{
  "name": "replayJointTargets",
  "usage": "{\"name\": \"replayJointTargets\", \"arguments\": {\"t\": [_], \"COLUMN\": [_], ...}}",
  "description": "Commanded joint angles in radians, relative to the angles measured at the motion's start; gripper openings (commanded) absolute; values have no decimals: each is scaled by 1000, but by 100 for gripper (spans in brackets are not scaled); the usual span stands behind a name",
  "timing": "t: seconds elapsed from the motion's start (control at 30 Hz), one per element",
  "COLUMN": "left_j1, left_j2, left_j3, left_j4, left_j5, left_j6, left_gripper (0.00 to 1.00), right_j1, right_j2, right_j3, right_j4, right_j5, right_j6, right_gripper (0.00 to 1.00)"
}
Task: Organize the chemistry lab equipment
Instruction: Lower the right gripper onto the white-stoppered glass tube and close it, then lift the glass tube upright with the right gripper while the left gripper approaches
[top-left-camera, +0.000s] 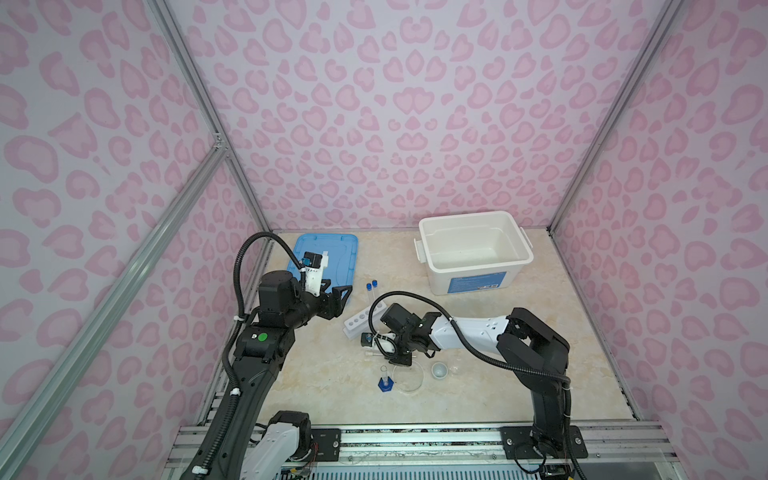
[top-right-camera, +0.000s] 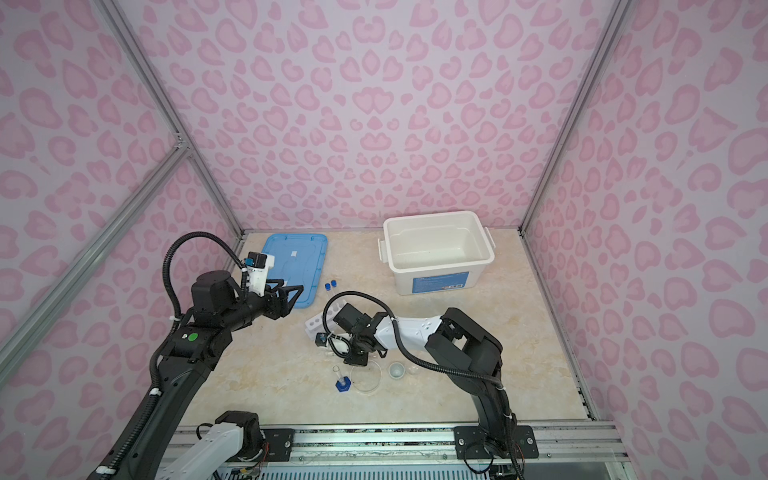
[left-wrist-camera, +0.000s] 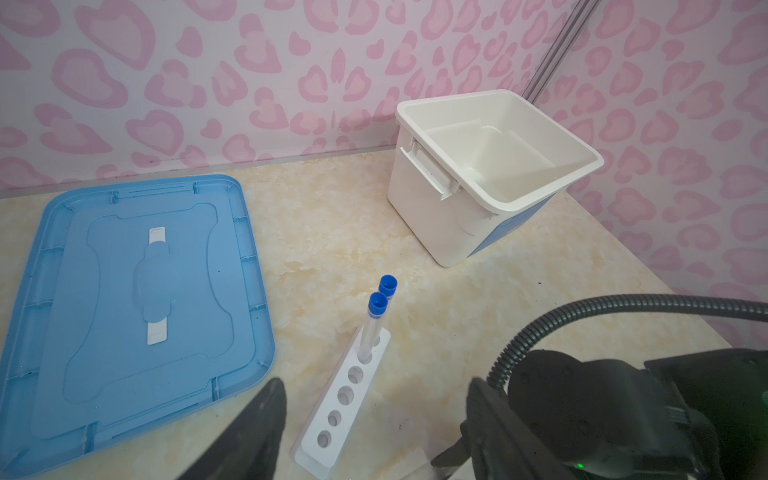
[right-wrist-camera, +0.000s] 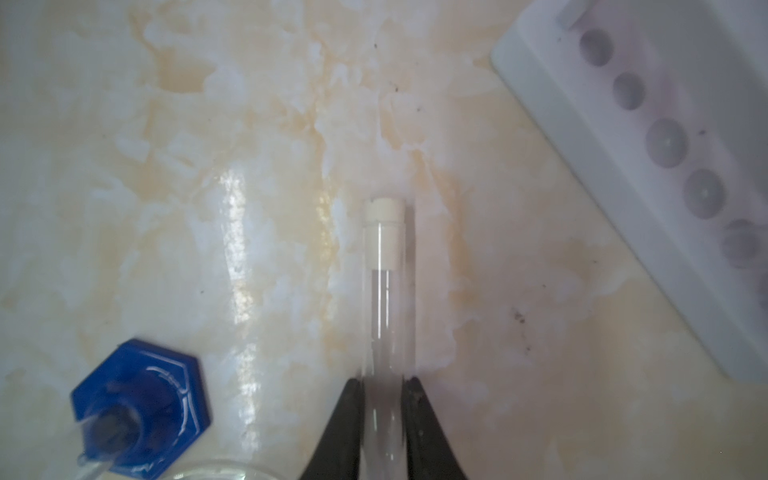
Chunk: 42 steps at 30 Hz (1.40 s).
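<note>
A white-capped test tube (right-wrist-camera: 382, 307) lies flat on the table, and my right gripper (right-wrist-camera: 382, 386) is shut on its clear lower part. Beside it stands the white six-hole rack (top-left-camera: 359, 322) (right-wrist-camera: 648, 137), with two blue-capped test tubes (top-left-camera: 371, 291) (left-wrist-camera: 376, 320) upright in its far holes. A tiny blue-based cylinder (top-left-camera: 385, 380) (right-wrist-camera: 141, 407), a clear petri dish (top-left-camera: 409, 378) and a small white cup (top-left-camera: 439, 370) sit in front of the right gripper. My left gripper (top-left-camera: 340, 297) (left-wrist-camera: 374, 382) hangs open and empty above the rack's left side.
A big white bin (top-left-camera: 469, 278) (left-wrist-camera: 419, 216) stands open at the back right. Its blue lid (top-left-camera: 328, 253) (left-wrist-camera: 145, 291) lies flat at the back left, partly under my left arm. Pink patterned walls close in the table on three sides.
</note>
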Motion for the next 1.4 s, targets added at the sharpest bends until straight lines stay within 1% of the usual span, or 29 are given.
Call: {"name": "replayJointTargets", "arguments": {"t": [0.0, 0.13, 0.33, 0.6, 0.67, 0.87, 0.97, 1.1, 1.17, 1.37], "left_j1": [1, 3, 2, 2, 2, 3, 0, -14, -37, -112], "left_j2": [6, 23, 91, 89, 92, 112, 128, 137, 145, 165], "left_j3": [0, 6, 48, 81, 84, 83, 96, 103, 101, 97], "left_j4": [37, 41, 11, -9, -7, 6, 5, -7, -24, -18], "left_j5": [22, 55, 172, 240, 260, 371, 424, 422, 395, 330], "left_j6": [0, -13, -25, -23, -26, -47, -59, -49, -29, -24], "left_gripper": [70, 70, 70, 70, 69, 68, 65, 63, 63, 62], "right_j1": [-7, -23, -40, -51, -55, -63, -63, -63, -63, -62], "right_j2": [-23, -61, -132, -244, -285, -407, -457, -486, -492, -498], "right_j3": [-24, -47, -93, -142, -164, -238, -293, -317, -317, -317], "right_j4": [2, 30, 93, 138, 178, 319, 426, 487, 506, 559], "right_j5": [24, 33, 62, 105, 110, 150, 158, 157, 158, 149], "right_j6": [11, 23, 50, 79, 95, 157, 195, 219, 227, 243], "right_gripper": [19, 18, 18, 18, 18, 18, 18, 18, 18, 18]}}
